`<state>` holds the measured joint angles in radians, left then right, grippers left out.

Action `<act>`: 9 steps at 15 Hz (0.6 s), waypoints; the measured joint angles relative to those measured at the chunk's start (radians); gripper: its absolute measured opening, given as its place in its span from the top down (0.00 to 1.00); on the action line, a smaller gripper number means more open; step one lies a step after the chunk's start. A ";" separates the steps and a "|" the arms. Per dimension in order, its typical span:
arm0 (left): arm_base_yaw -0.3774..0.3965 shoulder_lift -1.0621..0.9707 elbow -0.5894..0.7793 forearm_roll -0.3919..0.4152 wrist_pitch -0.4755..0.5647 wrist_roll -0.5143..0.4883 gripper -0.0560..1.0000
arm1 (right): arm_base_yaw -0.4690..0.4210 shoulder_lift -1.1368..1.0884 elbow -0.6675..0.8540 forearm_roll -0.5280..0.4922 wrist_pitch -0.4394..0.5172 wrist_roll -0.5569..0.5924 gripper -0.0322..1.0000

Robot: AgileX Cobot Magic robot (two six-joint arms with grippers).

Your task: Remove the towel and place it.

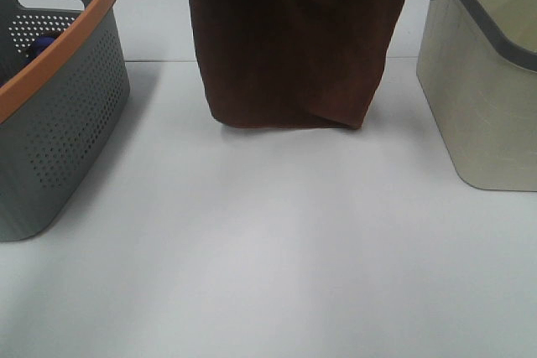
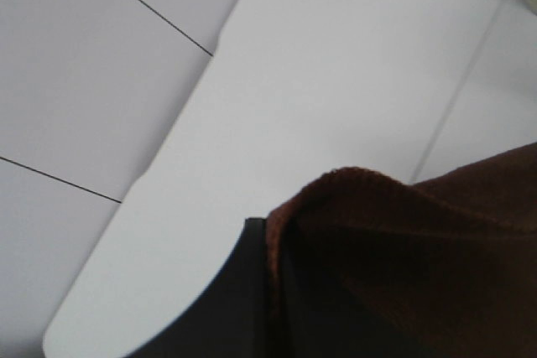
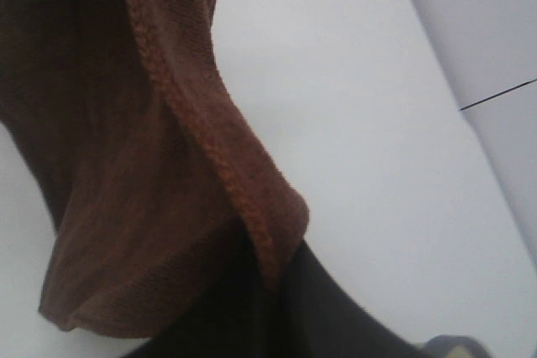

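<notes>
You've got the towel [image 1: 289, 48] hanging spread over mid-table, its lower hem touching or just off the table [image 1: 268, 249]; the high cam doesn't settle which. The left gripper [image 2: 273, 291] is clamped on one upper edge and the right gripper [image 3: 273, 291] on the other, with cloth covering most of both jaws. The grey orange-rimmed basket [image 1: 59, 123] sits to the left and the beige basket [image 1: 487, 106] to the right, both apart from the towel.

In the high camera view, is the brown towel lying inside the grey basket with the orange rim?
No, the towel hangs spread out between the grey basket and the beige basket, outside both.
</notes>
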<state>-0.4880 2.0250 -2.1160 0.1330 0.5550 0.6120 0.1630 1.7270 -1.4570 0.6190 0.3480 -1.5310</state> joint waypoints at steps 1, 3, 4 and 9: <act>0.014 0.012 0.000 0.001 -0.043 0.000 0.95 | 0.000 0.024 -0.037 0.000 -0.008 -0.003 0.95; 0.051 0.064 0.000 0.005 -0.254 0.000 0.95 | 0.000 0.150 -0.219 -0.001 -0.024 -0.028 0.95; 0.063 0.092 0.000 0.009 -0.363 0.000 0.95 | 0.000 0.202 -0.286 -0.004 -0.028 -0.030 0.95; 0.065 0.243 0.002 0.012 -0.336 -0.001 0.95 | 0.000 0.364 -0.402 -0.025 0.081 -0.074 0.95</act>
<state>-0.4230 2.2680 -2.1140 0.1450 0.2190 0.6110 0.1630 2.0910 -1.8590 0.5940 0.4290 -1.6050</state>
